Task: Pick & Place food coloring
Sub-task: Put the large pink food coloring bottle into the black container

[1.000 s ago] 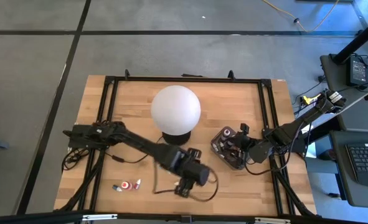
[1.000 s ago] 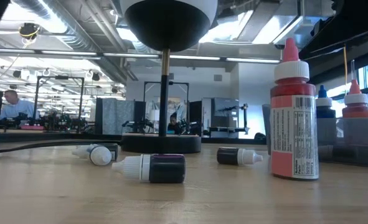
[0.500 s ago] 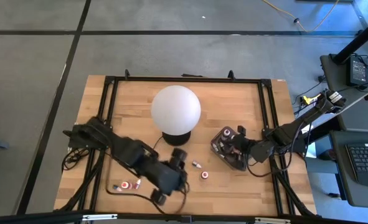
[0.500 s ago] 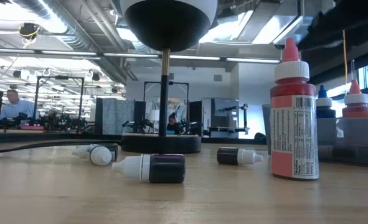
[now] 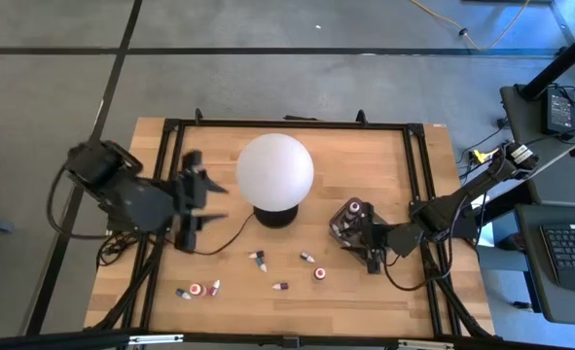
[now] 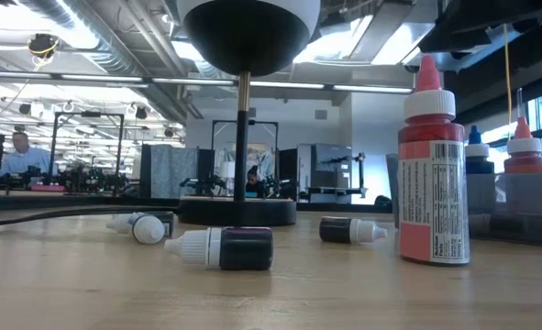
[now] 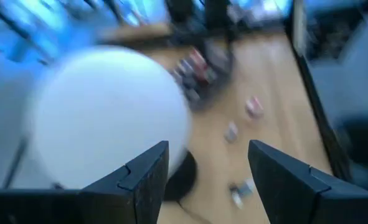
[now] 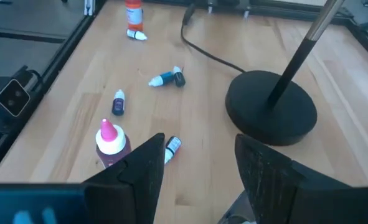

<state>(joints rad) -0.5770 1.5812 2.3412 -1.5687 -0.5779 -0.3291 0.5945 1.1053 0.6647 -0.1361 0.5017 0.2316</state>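
Note:
Several tiny food coloring bottles lie on their sides on the wooden table near its front edge, among them a dark one [image 5: 258, 260], another [image 5: 280, 287] and a red group [image 5: 197, 289]. One red bottle [image 6: 433, 165] stands upright. More bottles stand in the dark tray [image 5: 348, 222] at the right. My left gripper [image 5: 201, 199] hangs open and empty high above the table's left part, facing the white globe [image 7: 109, 118]. My right gripper [image 8: 199, 146] is open and empty, beside and over the tray.
The white globe lamp [image 5: 274, 167] stands mid-table on a black round base [image 8: 271, 115], with its cord [image 8: 208, 53] trailing across the wood. A black frame [image 5: 418, 185] borders the table. Bare wood shows between the lamp base and the front edge, around the lying bottles.
My left gripper has swung quickly from low over the table's front middle up and back toward the left edge, staying open. The lying bottles its arm had covered show again and have not moved. My right gripper has tipped slightly at the tray.

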